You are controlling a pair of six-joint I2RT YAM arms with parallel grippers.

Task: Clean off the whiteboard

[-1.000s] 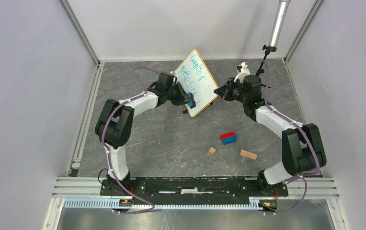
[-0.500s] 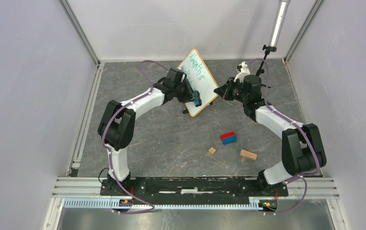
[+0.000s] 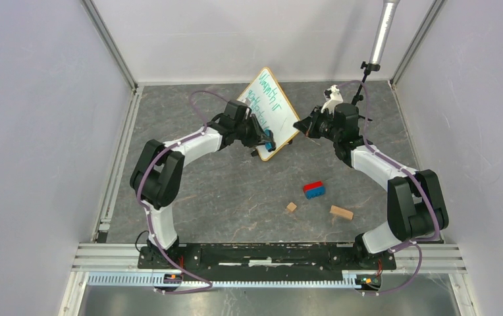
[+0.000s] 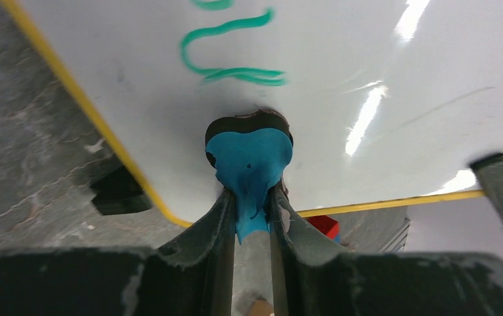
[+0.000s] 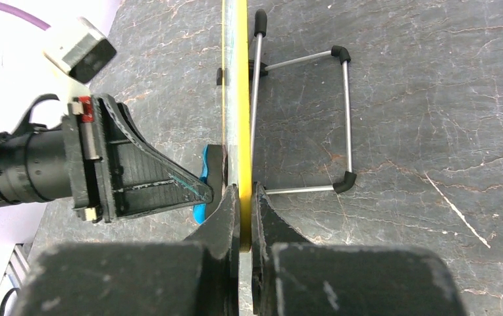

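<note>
My left gripper (image 4: pixel 250 197) was clenched on the narrow stem of a blue eraser (image 4: pixel 250 155), one finger on each side of it. The eraser's dark pad lay flat against the white face of the whiteboard (image 3: pixel 270 108). The contact was low on the board, close to its near corner. Green handwritten marks (image 4: pixel 232 59) sat just beyond the eraser on the face, and more green writing ran across the board's far half.

My right gripper (image 5: pixel 241 194) was clamped on the whiteboard's right edge, one finger on the front of the light frame and one on the back. In the right wrist view the board showed edge-on between those fingers. My left fingers and the blue eraser were on its left side, just beside my right fingertips with only the board between us.

The whiteboard stood at the far middle of the table (image 3: pixel 236 191), turned so that one corner pointed away from me. It leaned on a bent wire stand (image 5: pixel 344 118) with black tips that rested on the table behind it. A short black foot (image 4: pixel 120 194) showed under the frame's left edge.

Nearer to me, well apart from the board, lay a red and blue block (image 3: pixel 313 189). Two small wooden blocks (image 3: pixel 341 212) lay just nearer to me than it, one to the left and one to the right.
</note>
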